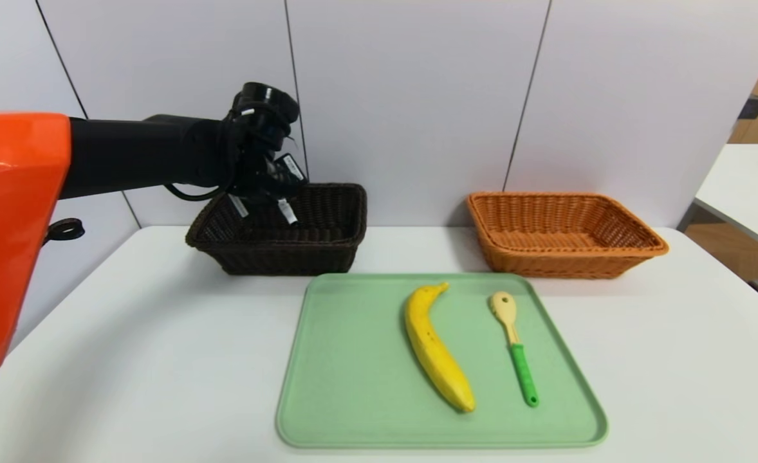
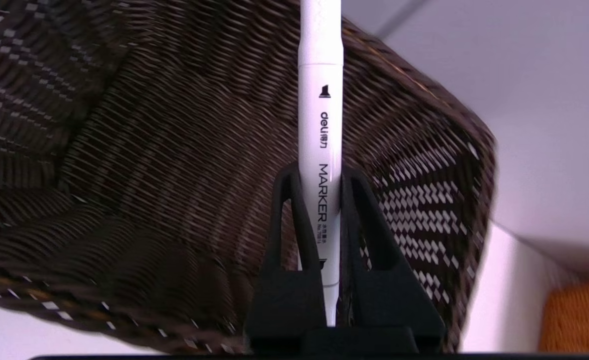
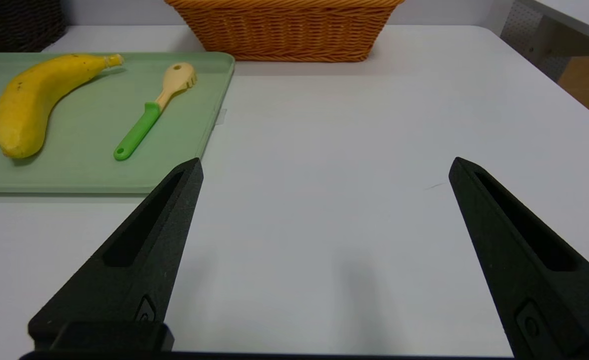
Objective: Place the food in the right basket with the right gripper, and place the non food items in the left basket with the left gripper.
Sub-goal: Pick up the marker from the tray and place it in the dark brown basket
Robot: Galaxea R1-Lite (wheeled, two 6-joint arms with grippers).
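A: Where are the banana [image 1: 436, 348] and spoon [image 1: 513, 345]?
B: Side by side, apart, flat before the orange basket [image 1: 562, 234].
A: The marker [image 2: 320, 125]?
B: Clamped upright over the dark basket [image 1: 282, 231].

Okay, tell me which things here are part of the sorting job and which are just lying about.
Part of the job:
- marker, gripped in the left pincer over the dark brown basket
- banana and spoon, both on the tray
- orange basket
- right pincer, open, parked above the table

Just lying about:
- green tray
- white table
- side table at far right
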